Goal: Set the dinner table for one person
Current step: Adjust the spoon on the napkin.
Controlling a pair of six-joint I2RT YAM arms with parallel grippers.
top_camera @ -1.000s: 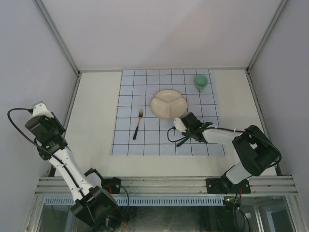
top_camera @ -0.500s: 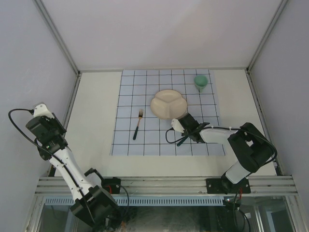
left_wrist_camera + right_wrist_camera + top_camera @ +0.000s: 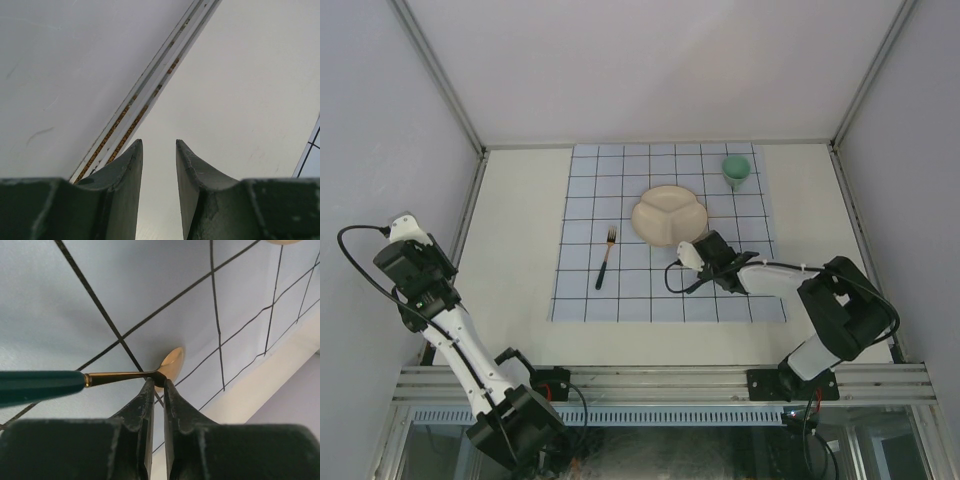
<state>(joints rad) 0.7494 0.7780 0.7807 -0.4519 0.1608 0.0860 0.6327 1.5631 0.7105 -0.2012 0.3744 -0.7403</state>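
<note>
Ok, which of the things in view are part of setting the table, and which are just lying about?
Part of the job: table, checked cloth, plate, cup, fork, spoon pinched in the right gripper.

Just there: metal rail at the near edge, side walls; left gripper open, holding nothing.

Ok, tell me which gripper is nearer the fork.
Right. The right gripper pinches a spoon on the cloth right of the fork; the left gripper hangs beyond the cloth's left edge.

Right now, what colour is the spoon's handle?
Dark teal handle on a spoon with gold neck and bowl; the right wrist view shows it best.
</note>
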